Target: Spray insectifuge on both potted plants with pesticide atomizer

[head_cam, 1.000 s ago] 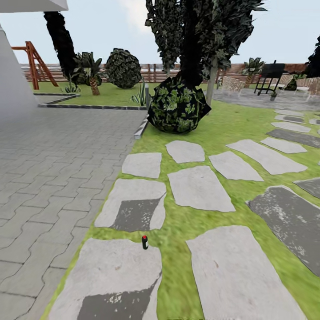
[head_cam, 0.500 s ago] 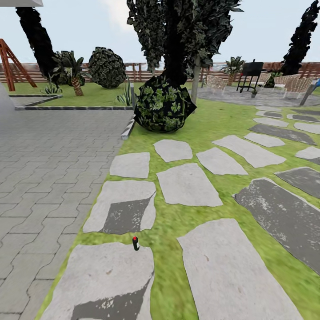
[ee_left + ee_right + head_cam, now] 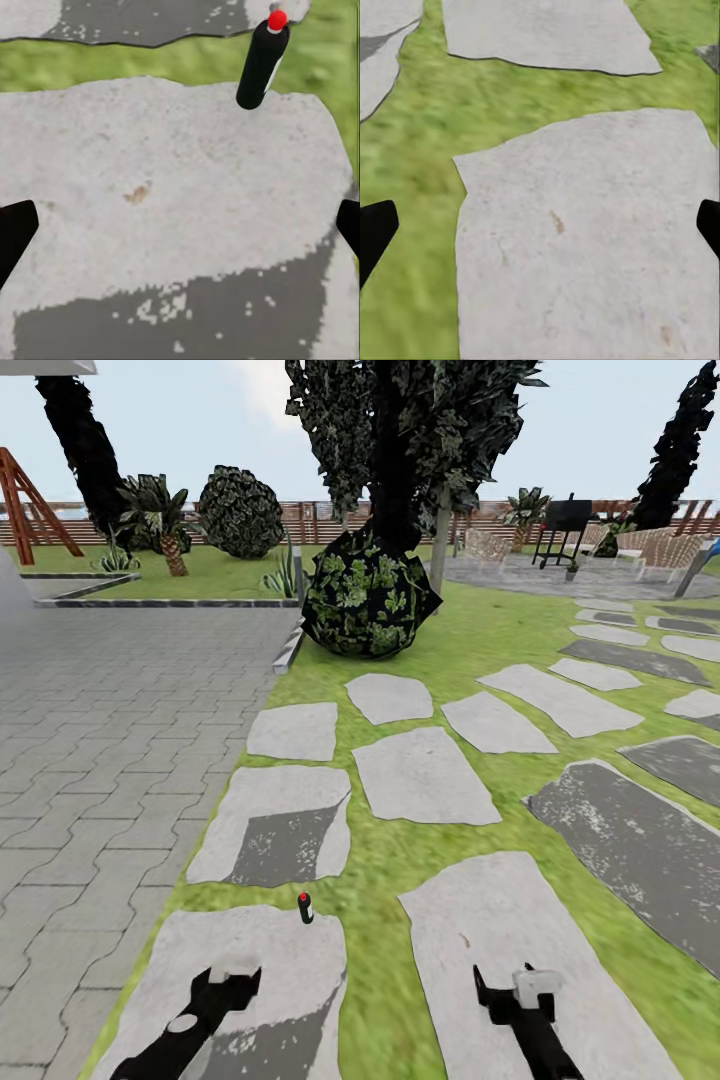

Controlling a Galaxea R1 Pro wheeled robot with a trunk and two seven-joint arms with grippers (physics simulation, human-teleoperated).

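The pesticide atomizer (image 3: 305, 907), a slim dark bottle with a red top, stands upright at the far edge of a grey stepping stone (image 3: 250, 980) in the lawn. In the left wrist view the atomizer (image 3: 262, 64) stands ahead of the fingers and off to one side. My left gripper (image 3: 232, 978) hovers open over that stone, short of the bottle, with its fingertips wide apart and nothing between them (image 3: 180, 225). My right gripper (image 3: 510, 992) is open over the neighbouring stone (image 3: 585, 225). At this distance I cannot pick out the two potted plants.
A big dark round bush (image 3: 368, 605) and a tree stand ahead past more stepping stones (image 3: 425, 775). Grey paving (image 3: 100, 740) lies to the left. Far back are a black grill (image 3: 566, 520) on the patio, a brown fence (image 3: 320, 520) and small palms.
The camera swung right between the two earlier frames, then held still. Both arms have since risen into the head view, grippers open. The atomizer has not moved.
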